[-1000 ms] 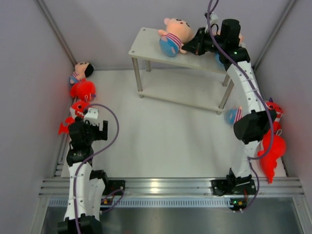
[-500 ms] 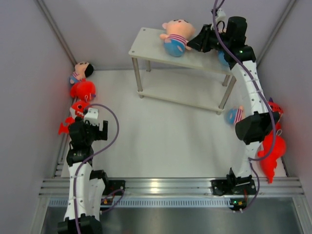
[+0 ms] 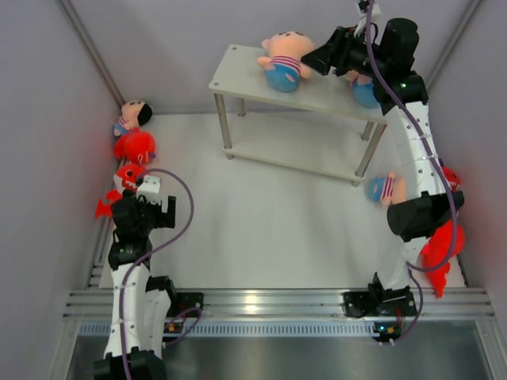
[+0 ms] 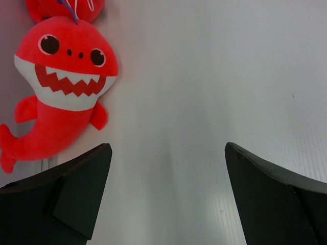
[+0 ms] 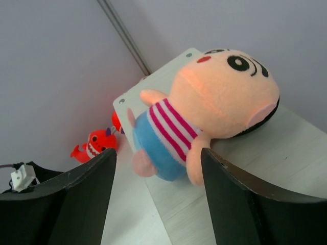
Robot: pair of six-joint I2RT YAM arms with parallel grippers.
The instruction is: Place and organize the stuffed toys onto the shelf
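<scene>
A peach doll (image 3: 285, 57) in a striped shirt lies on its side on the top board of the shelf (image 3: 238, 75). My right gripper (image 3: 321, 60) hangs just right of it, open. In the right wrist view the doll (image 5: 214, 107) lies free on the board (image 5: 286, 148), its blue bottom just beyond my open right gripper (image 5: 157, 154). A second doll (image 3: 366, 93) on the shelf is mostly hidden behind the right arm. My left gripper (image 3: 142, 207) is open over bare floor; a red shark (image 4: 61, 97) lies ahead to the left of my left gripper (image 4: 166, 155).
By the left wall lie a doll (image 3: 133, 116) and two red sharks (image 3: 135, 146) (image 3: 127, 174). At the right, a doll (image 3: 384, 188) lies on the floor beside the shelf leg, with red sharks (image 3: 442, 245) behind the right arm. Walls close in on both sides.
My right gripper has opened and let go of the doll, then drawn back a little to the right. The doll stays on the top board. The left arm has not moved.
</scene>
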